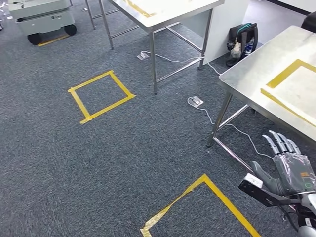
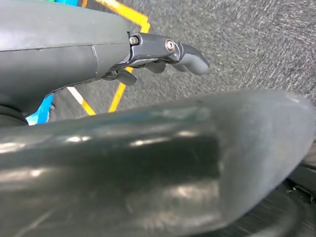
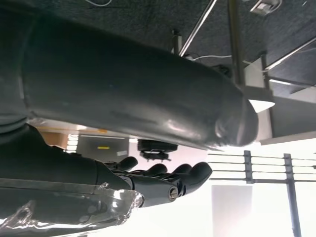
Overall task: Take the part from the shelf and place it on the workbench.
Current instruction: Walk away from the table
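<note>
My right hand (image 1: 289, 165) hangs low at the right, just in front of the steel workbench (image 1: 253, 69), which carries a yellow tape rectangle (image 1: 287, 74). Its fingers (image 1: 281, 142) point forward, nearly straight, and a shiny clear film covers the back of the hand. In the right wrist view the thick thumb (image 3: 130, 94) and the dark fingers (image 3: 175, 177) stand apart with nothing between them. The left wrist view has my left hand's thumb (image 2: 149, 153) and one straight finger (image 2: 175, 52) over the carpet, also holding nothing.
A second steel table (image 1: 168, 15) stands at the back. Two yellow tape squares (image 1: 100, 96) (image 1: 201, 197) mark the grey carpet. A floor socket (image 1: 195, 101) with white cables lies between the tables. A black bag (image 1: 242, 42) leans against a wall. A white wheeled unit (image 1: 41, 17) sits far left.
</note>
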